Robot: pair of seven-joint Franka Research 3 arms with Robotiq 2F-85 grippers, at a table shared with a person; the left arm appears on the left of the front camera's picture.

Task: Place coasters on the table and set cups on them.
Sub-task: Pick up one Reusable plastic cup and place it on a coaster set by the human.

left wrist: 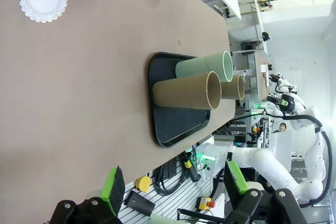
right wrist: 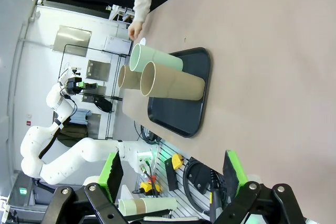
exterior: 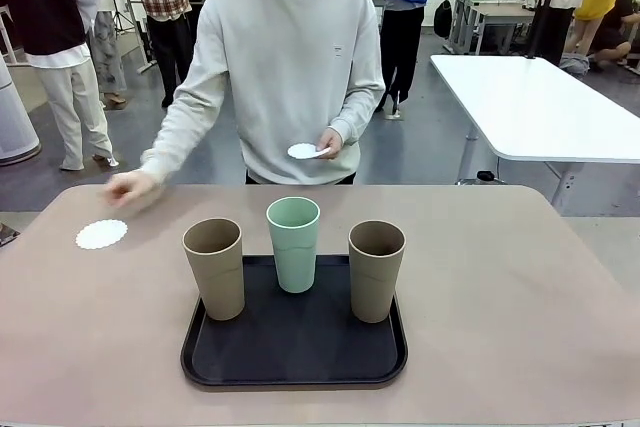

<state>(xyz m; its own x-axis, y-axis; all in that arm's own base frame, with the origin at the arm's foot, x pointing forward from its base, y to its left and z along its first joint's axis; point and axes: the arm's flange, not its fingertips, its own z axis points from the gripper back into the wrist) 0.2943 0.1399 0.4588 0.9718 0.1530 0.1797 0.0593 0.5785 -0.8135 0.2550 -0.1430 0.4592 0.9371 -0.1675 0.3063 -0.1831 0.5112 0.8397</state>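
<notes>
You have both claws spread wide: left gripper (left wrist: 174, 184), right gripper (right wrist: 173, 174). The mint cup (exterior: 293, 244) and tan cups (exterior: 214, 267) stand on the black tray (exterior: 295, 372); one coaster (exterior: 102, 234) lies beyond the tray's left side.

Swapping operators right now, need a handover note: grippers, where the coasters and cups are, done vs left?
Left gripper: open, empty.
Right gripper: open, empty.
First coaster lies flat on the table, on the robot's left; the person's hand is just beyond it.
The person's other hand holds a second coaster off the table.
Left tan cup, mint cup and right tan cup stand upright on the black tray.
Done: one coaster down.
Left: remaining coasters, then all three cups onto them.
</notes>
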